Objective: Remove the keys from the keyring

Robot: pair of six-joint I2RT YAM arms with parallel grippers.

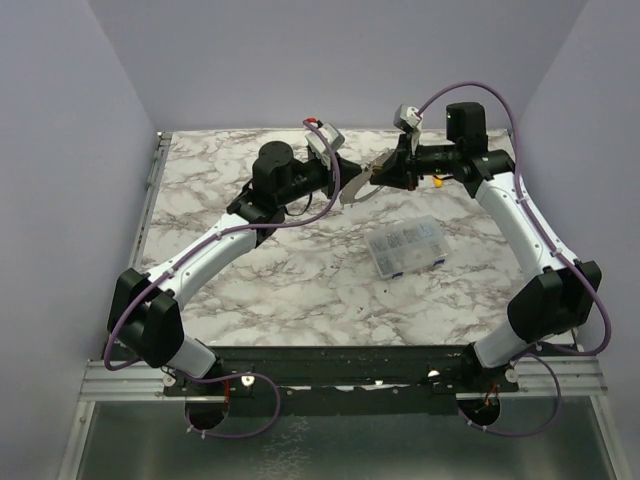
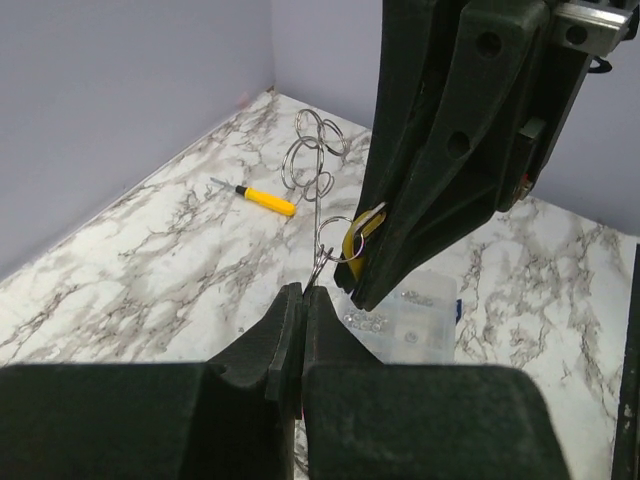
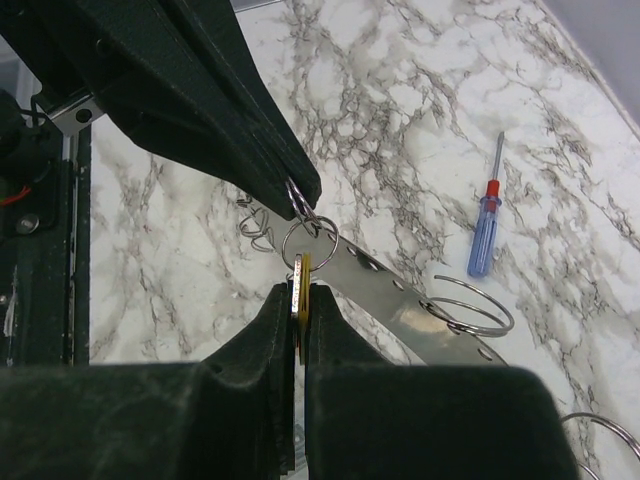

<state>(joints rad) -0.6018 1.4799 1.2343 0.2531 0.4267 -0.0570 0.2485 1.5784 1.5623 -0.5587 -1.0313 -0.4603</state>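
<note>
My right gripper (image 3: pixel 300 290) is shut on a yellow-tan key (image 3: pixel 302 275) with a silver piece pressed beside it. The key hangs on a small wire ring (image 3: pixel 308 240). My left gripper (image 2: pixel 303 290) is shut on thin wire linked to that ring; its tip (image 3: pixel 300 195) reaches in from the upper left of the right wrist view. The keyring, a flat grey band with holes (image 3: pixel 400 300), runs just behind the small ring. From above, both grippers (image 1: pixel 345 178) (image 1: pixel 382 172) meet over the far table with the band (image 1: pixel 353 190) between them. The key (image 2: pixel 352 238) shows between the tips of the right fingers.
A clear compartment box (image 1: pixel 405 245) lies right of centre and shows in the left wrist view (image 2: pixel 420 310). A blue-and-red screwdriver (image 3: pixel 484 230) and a yellow-handled tool (image 2: pixel 268 201) lie on the marble. Loose wire rings (image 2: pixel 312 150) (image 3: pixel 470 305) lie near the band.
</note>
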